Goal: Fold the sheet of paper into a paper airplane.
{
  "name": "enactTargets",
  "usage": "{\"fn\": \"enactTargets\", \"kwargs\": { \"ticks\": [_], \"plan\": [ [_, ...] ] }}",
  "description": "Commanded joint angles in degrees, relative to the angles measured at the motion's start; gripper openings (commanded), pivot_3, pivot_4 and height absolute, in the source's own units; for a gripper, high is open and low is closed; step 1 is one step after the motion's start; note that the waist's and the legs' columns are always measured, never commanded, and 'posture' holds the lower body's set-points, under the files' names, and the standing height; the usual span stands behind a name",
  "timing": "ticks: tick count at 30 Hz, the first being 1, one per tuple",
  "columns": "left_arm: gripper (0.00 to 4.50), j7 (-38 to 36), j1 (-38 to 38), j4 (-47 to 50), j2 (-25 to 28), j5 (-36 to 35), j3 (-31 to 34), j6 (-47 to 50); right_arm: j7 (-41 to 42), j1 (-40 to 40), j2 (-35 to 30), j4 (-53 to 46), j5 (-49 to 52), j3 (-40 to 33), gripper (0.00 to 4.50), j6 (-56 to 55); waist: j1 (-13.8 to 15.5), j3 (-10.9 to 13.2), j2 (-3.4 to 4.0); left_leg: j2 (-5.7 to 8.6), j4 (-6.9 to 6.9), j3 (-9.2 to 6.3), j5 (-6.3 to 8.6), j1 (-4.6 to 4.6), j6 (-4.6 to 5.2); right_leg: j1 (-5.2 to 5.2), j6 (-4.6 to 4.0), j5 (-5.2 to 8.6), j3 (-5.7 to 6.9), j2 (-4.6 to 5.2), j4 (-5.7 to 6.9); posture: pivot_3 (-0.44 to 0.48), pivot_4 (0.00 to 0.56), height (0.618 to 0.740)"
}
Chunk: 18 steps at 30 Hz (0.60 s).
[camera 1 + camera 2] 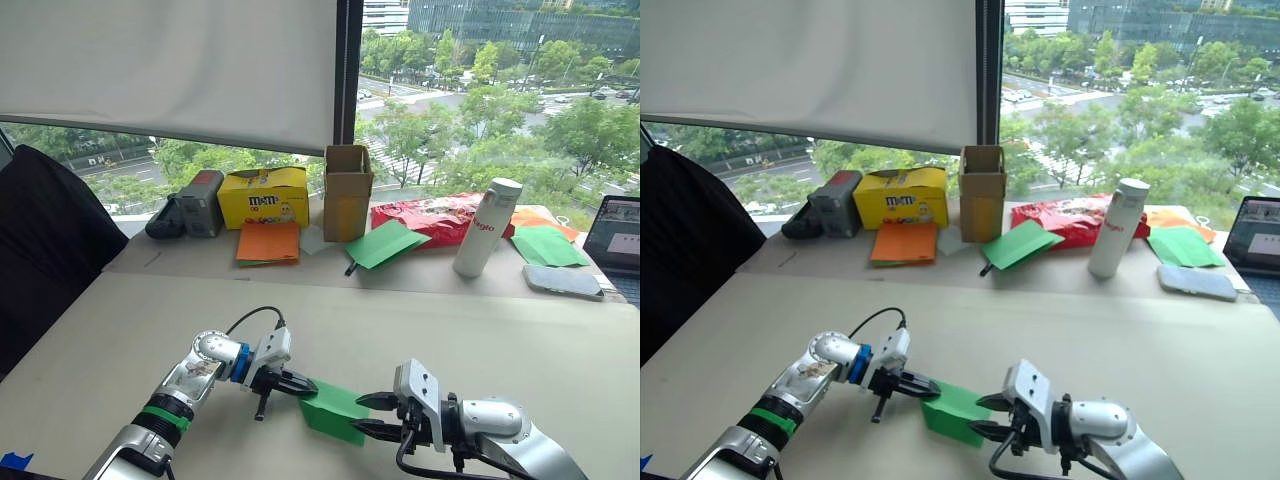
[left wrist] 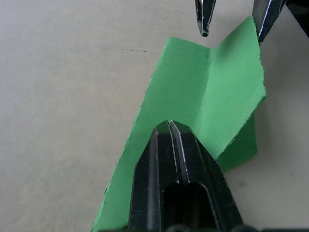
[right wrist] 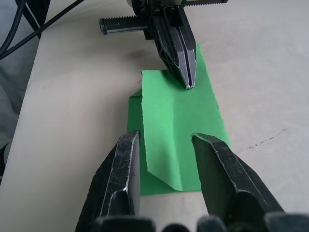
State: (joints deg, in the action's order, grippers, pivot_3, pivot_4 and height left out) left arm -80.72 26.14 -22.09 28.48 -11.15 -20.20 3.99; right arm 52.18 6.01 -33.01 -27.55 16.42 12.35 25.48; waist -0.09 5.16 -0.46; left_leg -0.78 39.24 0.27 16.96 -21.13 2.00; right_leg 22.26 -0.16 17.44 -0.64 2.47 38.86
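Observation:
The sheet of paper (image 1: 333, 408), bright green and folded into a layered strip with one slanted corner, sits on the beige table (image 1: 150, 330) between my two grippers, its folded flap standing up. My left gripper (image 1: 305, 385) is shut, and its joined tips rest on the paper's left end (image 3: 174, 121). From the other side my right gripper (image 1: 368, 415) stands open. Its two fingers (image 3: 128, 159) straddle the paper's right end without closing on it. In the left wrist view the paper (image 2: 193, 82) spreads out beyond my shut left gripper (image 2: 170, 124), creased along its length.
A raised back table (image 1: 180, 262) holds a yellow candy box (image 1: 263, 196), a cardboard box (image 1: 346, 190), orange sheets (image 1: 268, 242), more green sheets (image 1: 383, 243), a red bag (image 1: 430, 215), a white bottle (image 1: 487, 228), a phone (image 1: 563, 281) and a laptop (image 1: 613, 235). A black chair (image 1: 50, 250) stands left.

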Motion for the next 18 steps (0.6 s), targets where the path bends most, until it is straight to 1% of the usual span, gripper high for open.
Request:
{"fn": "enactTargets", "kwargs": {
  "ticks": [1,3,6,9,13,15,18],
  "plan": [
    [0.00,0.71,-0.42,-1.77,0.06,2.82,-1.20,0.48,-0.34,-0.14,0.75,0.00,1.96,-1.35,1.89,-1.80,0.01,0.00,0.00,0.00,0.00,0.00,0.00,0.00,0.00,0.00,0.00,0.00,0.00,0.00,0.00,0.000,0.150,0.656],
    [0.00,0.71,-0.34,-1.75,0.12,2.83,-1.14,0.50,-0.33,-0.34,0.82,1.14,1.78,-1.00,1.89,-2.17,0.06,0.01,-0.02,0.00,0.00,0.00,0.00,0.01,0.00,-0.01,0.00,0.00,0.01,-0.01,0.00,0.000,0.150,0.656],
    [0.00,0.59,-0.20,-1.88,0.43,2.85,-0.95,0.45,0.01,-0.64,0.63,2.66,1.07,-0.41,1.14,-3.22,0.06,0.01,-0.02,0.00,0.00,0.00,0.00,0.00,0.00,0.00,0.00,0.00,0.01,-0.01,0.00,0.000,0.150,0.656],
    [0.00,0.56,-0.07,-2.16,0.62,2.93,-0.83,0.32,0.15,-1.08,0.93,4.11,1.49,-0.58,0.08,-3.73,0.05,0.01,-0.02,0.00,0.00,0.00,0.00,0.01,0.00,0.00,0.00,0.00,0.00,-0.01,0.00,0.000,0.150,0.656],
    [0.00,1.13,1.11,-4.02,1.74,6.01,-1.79,-4.03,0.99,-2.09,1.93,6.94,2.71,-0.77,0.03,-4.34,0.06,0.02,-0.06,0.00,0.00,0.00,0.00,0.01,0.00,0.00,0.00,0.00,0.01,-0.02,-0.01,0.000,0.150,0.656],
    [0.00,1.28,1.88,-4.73,1.32,5.72,-1.23,-4.47,1.24,-2.81,2.80,7.75,4.38,-1.13,0.03,-2.75,-0.03,0.02,-0.07,-0.01,0.00,0.01,0.00,0.01,0.00,0.00,-0.01,0.00,0.00,-0.04,0.00,0.000,0.150,0.656],
    [0.00,0.95,2.78,-4.34,0.71,5.15,-0.70,-5.61,2.52,-4.20,2.65,8.14,8.03,-0.85,0.03,3.32,-0.61,0.03,-0.08,-0.04,0.00,0.01,0.00,0.01,0.00,0.00,-0.01,-0.01,-0.01,-0.05,0.03,0.000,0.150,0.656]
  ]
}}
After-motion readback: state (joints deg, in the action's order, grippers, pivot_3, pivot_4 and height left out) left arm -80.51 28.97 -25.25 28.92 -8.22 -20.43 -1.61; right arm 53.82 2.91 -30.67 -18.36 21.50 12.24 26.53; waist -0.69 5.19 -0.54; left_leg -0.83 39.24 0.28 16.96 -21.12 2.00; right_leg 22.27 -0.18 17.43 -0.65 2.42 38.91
